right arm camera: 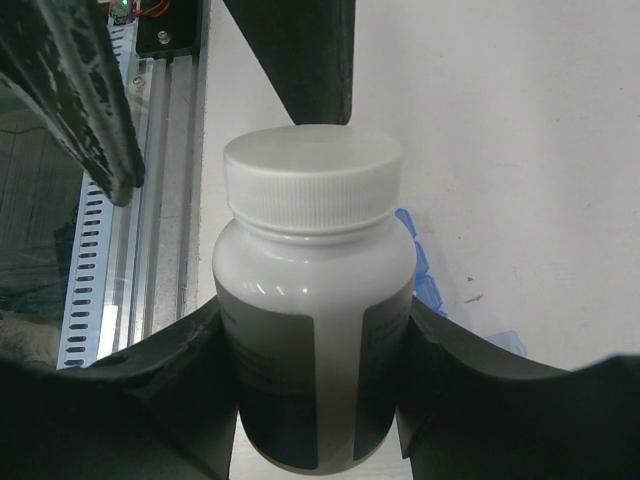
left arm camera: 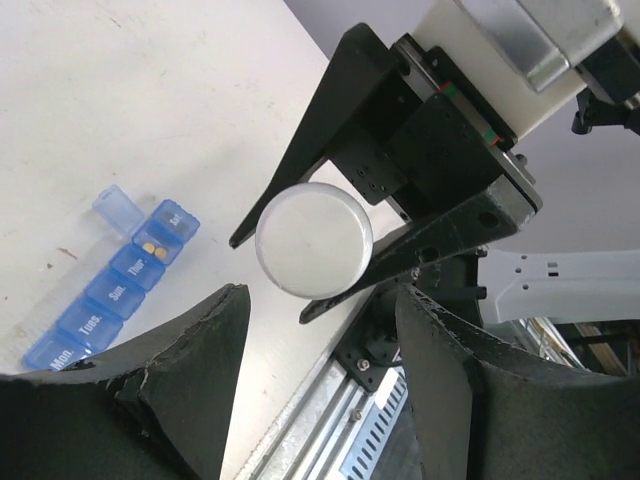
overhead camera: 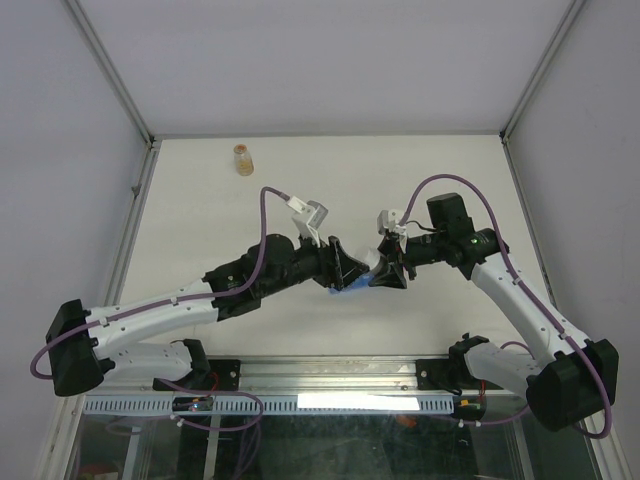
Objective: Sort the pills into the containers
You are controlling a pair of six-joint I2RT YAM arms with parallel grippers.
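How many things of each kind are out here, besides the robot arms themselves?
Bottles: 2, a white bottle held in the right claw and an amber bottle standing alone
Blue pill box: 1
Visible pills, in its open compartment: 2
Total: 5

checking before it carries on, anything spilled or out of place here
Nothing looks spilled. On the containers, only the lid next to the end one is flipped open, two pills inside; the rest look shut. The right gripper holds the white bottle. The amber bottle stands alone near the table's far edge.
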